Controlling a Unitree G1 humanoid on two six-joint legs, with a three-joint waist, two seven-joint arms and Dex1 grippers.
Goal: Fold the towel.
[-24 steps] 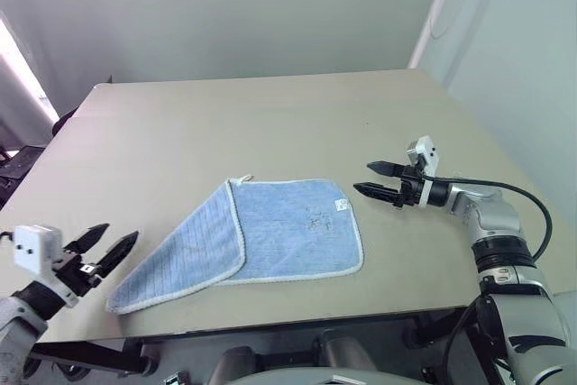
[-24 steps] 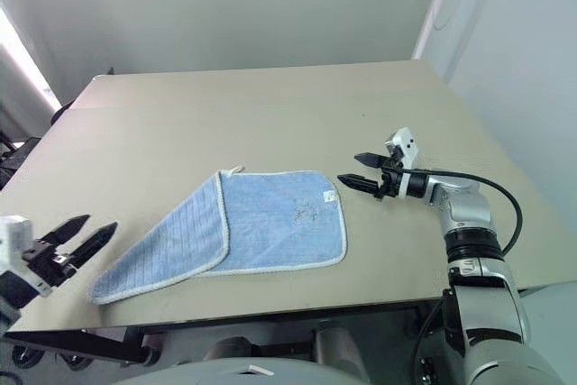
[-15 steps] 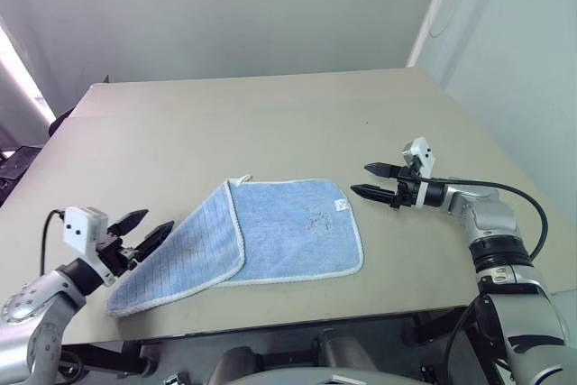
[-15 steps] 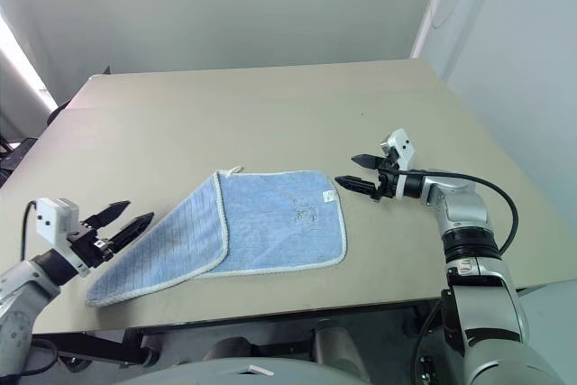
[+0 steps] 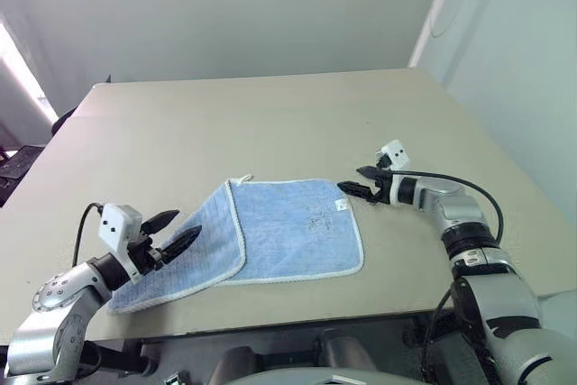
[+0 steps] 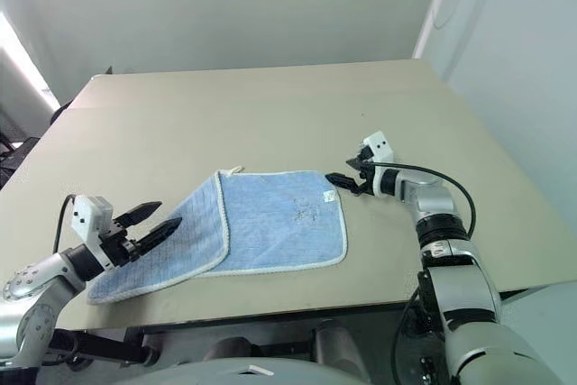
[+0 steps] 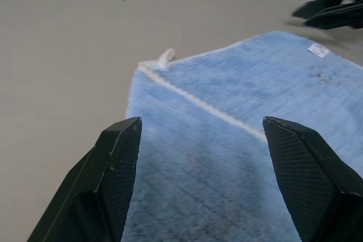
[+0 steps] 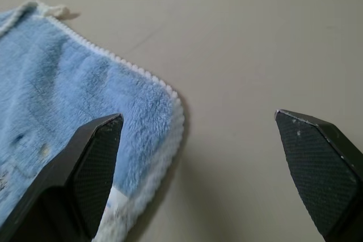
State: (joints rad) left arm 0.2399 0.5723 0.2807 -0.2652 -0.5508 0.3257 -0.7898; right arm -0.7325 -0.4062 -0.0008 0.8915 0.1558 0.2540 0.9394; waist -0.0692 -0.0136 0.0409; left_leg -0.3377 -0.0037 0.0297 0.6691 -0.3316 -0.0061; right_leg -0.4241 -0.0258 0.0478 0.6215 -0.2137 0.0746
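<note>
I see the small light-blue terry towel point(image 5: 270, 236), left flap folded over, lying near the beige table's point(image 5: 270, 123) front edge. My right gripper point(image 5: 359, 181), spread, sits nearest its far right corner; left gripper point(image 5: 171, 232), spread, hovers over the folded flap.

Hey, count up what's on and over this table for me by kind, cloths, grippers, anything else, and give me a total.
Cloths: 1, the light-blue towel, lying partly folded on the table.
Grippers: 2, the left gripper open over the towel's near left part, the right gripper open at the towel's far right corner.
Other loose items: 0.
Total: 3.
</note>
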